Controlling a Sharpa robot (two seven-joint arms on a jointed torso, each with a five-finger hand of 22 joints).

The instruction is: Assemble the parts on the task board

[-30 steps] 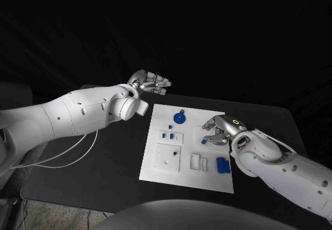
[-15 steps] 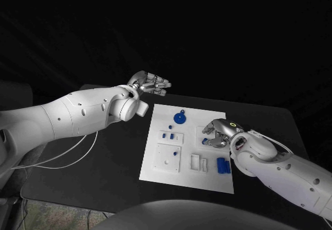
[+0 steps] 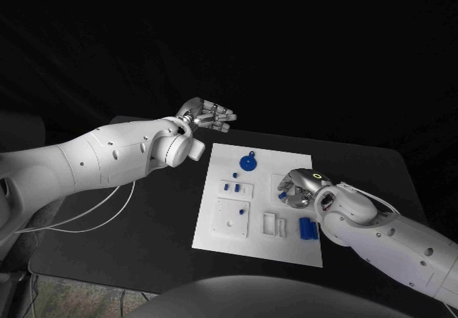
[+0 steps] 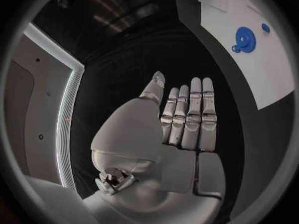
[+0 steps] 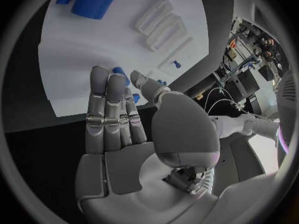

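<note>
My right hand (image 3: 298, 187) sits over the right side of the white board (image 3: 259, 232), fingers curled in toward the thumb; a small blue piece (image 5: 119, 74) lies at the fingertips, can't tell if it's pinched. Left hand (image 3: 207, 114) hangs off the board's far-left corner, fingers flat together, holding nothing. I count one blue gear (image 3: 248, 163), five small blue pegs (image 3: 229, 188), a cluster of blue bars (image 3: 307, 228); my right arm covers part of the board edge.

A white task board (image 3: 218, 233) (blue parts (image 3: 248, 163)) lies on the black table (image 3: 153, 228).
</note>
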